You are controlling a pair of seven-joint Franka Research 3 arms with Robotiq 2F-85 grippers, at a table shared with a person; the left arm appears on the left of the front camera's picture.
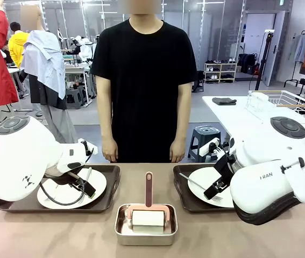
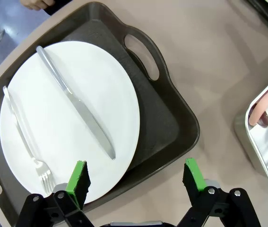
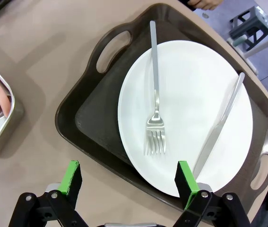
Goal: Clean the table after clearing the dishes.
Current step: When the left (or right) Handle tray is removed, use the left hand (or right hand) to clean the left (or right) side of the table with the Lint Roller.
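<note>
White round plates [image 1: 101,185], each bearing a metal fork [image 3: 156,123] and knife [image 3: 219,127], sit on dark brown handled trays [image 1: 180,188] left and right of centre on the brownish-taupe table [image 1: 61,231], so you're clearing dishes: left gripper [image 2: 136,176] and right gripper [image 3: 129,178] hang spread and empty over the near tray rims, and the next move is probably to draw both back from the trays.
</note>
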